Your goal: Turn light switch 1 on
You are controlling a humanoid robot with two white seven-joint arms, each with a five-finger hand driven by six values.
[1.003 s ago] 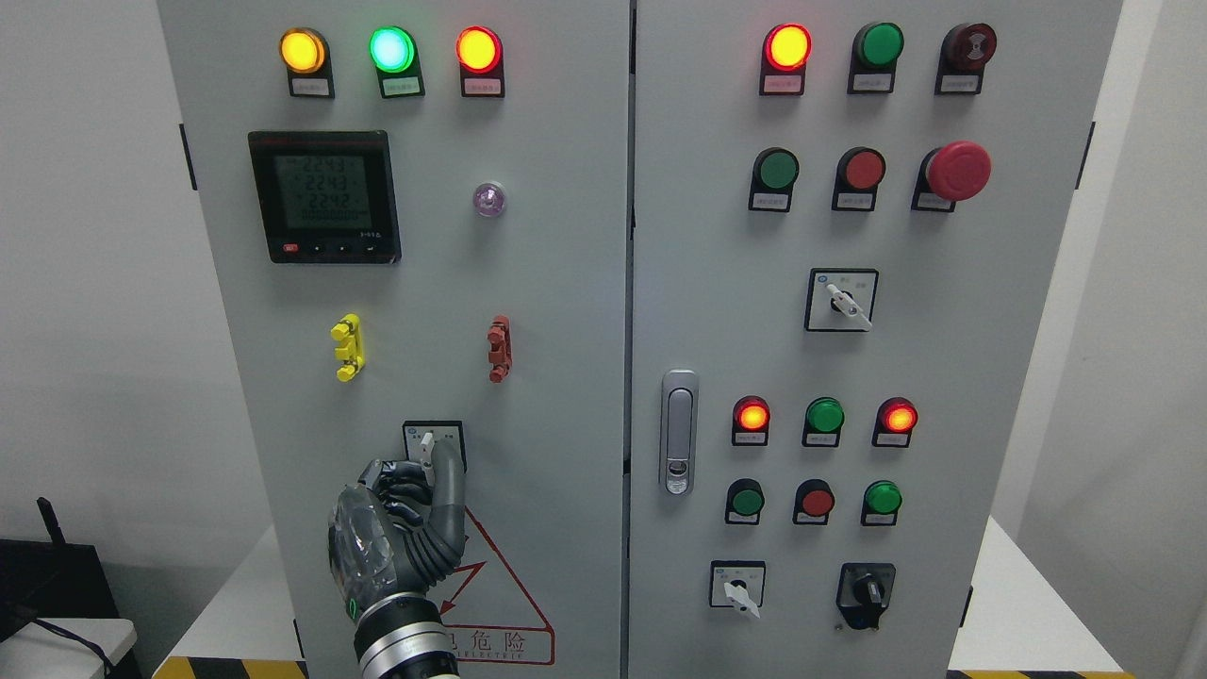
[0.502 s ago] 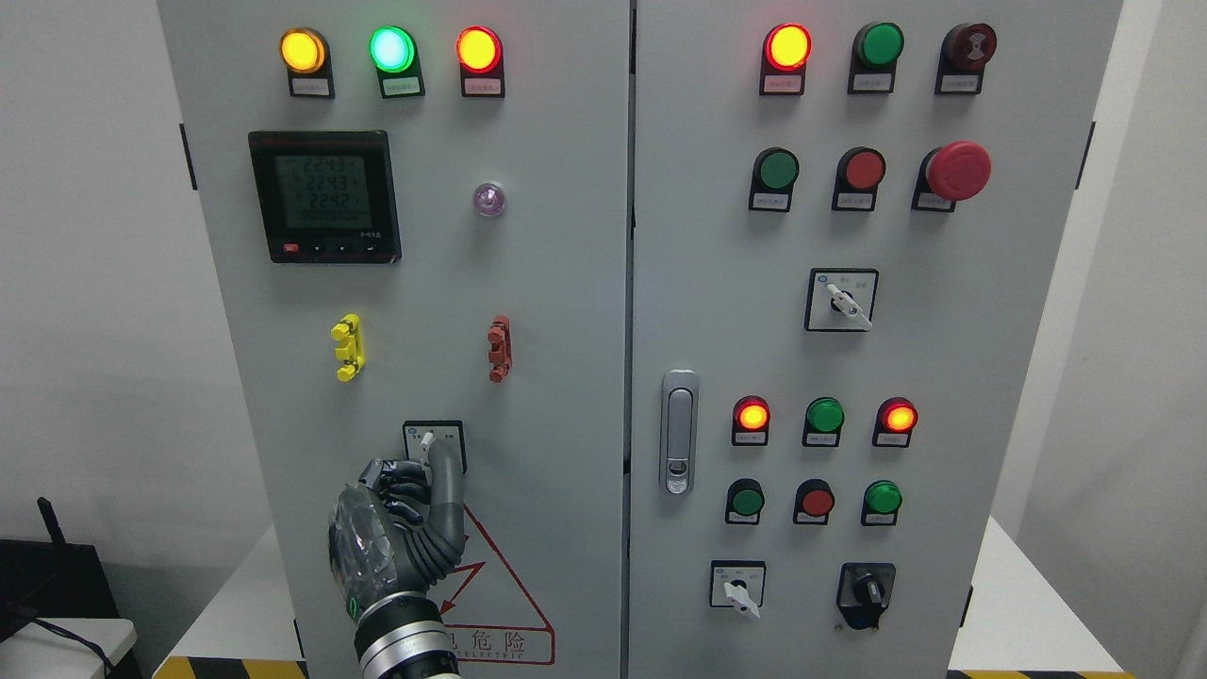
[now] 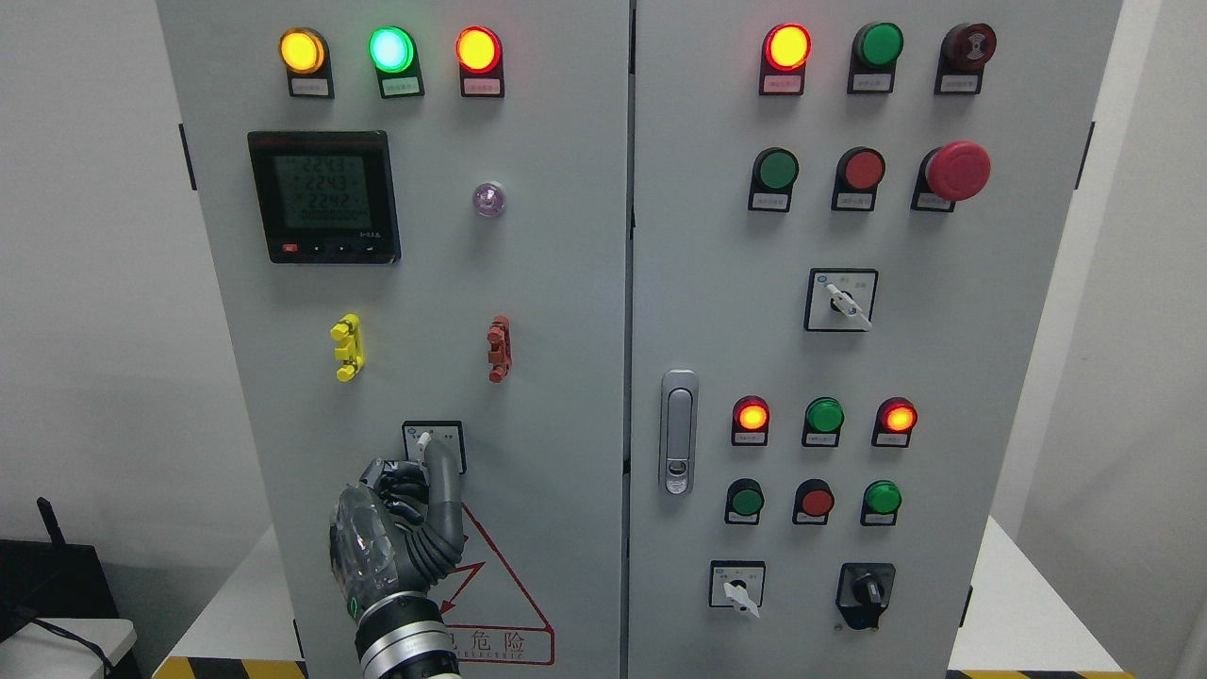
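Light switch 1 (image 3: 432, 443), a small rotary selector with a white lever, sits low on the cabinet's left door (image 3: 547, 283), where the left robot hand (image 3: 401, 528) has its fingers curled and its thumb (image 3: 443, 471) stretched up against the lever. Just beside the wrist, a red warning triangle (image 3: 490, 566) carries "危险" and partly hidden letters ending "ELECTRIC". Higher up, the black digital meter (image 3: 324, 196) shows rows reading about 224.

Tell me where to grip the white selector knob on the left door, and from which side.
Grip the selector knob by its narrow white lever, thumb and finger on its flat sides, coming from below as the left hand does. The lever sticks out of the panel, tilted upward.
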